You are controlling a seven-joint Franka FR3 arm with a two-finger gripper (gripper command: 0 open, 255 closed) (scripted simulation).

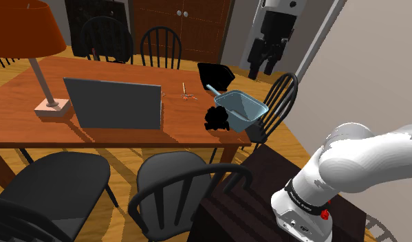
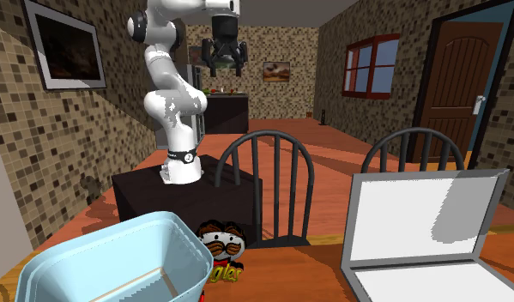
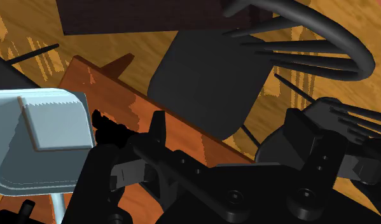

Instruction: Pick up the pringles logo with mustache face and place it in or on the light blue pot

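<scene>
Second exterior view, and there's the Pringles logo (image 2: 222, 247), mustache face looking straight at us. It stands upright on the desk (image 2: 289, 279), just beside the light blue pot (image 2: 117, 257), at the pot's three o'clock. Do the two touch? Can't tell, the pot's rim covers the logo's edge. Farther along at three o'clock, an open grey laptop (image 2: 422, 232), well apart from both. Behind the desk the dark stand (image 2: 148, 193) carries the white arm (image 2: 173, 94). Up at twelve o'clock hangs the tool (image 2: 225, 70), high over the stand and well apart from the desk. Its fingers are spread wide with nothing between them.

Over to the shoulder view: the pot sits near the desk's corner, its handle pointing to ten o'clock. The logo shows here as a dark outline just beside it at eight o'clock. At the pot's eleven o'clock, a black shape (image 1: 214, 74) I can't make out. The laptop is off at nine o'clock with its back to us, and past it stands a lamp (image 1: 25, 31) with an orange-red shade. The tool hangs at the pot's one o'clock, fingers apart.

Wrist view now: past the parted fingers I see the pot, the desk's edge and a dark chair seat (image 3: 201, 76).
</scene>
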